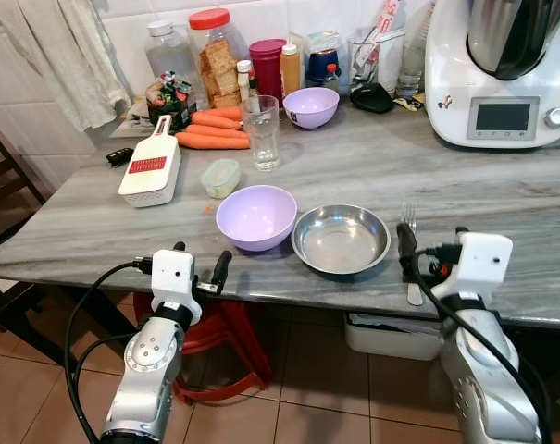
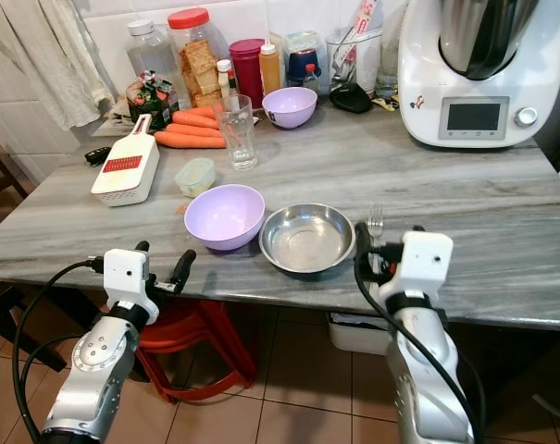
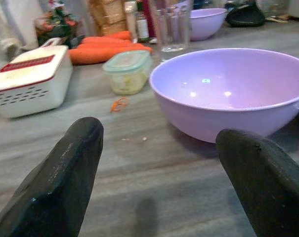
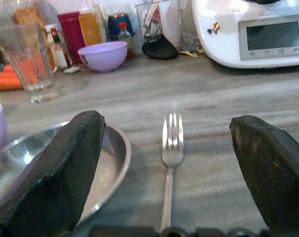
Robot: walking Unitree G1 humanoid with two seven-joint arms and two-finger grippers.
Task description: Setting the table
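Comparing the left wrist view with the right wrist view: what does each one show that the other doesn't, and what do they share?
Left wrist view: the white grater, the small lidded container and most of the near purple bowl, seen between the open left gripper fingers.

Right wrist view: the fork lying between the open right gripper fingers, the steel bowl beside it, and the white kitchen machine.

Both: the grey table, the drinking glass, the carrots and the far purple bowl.
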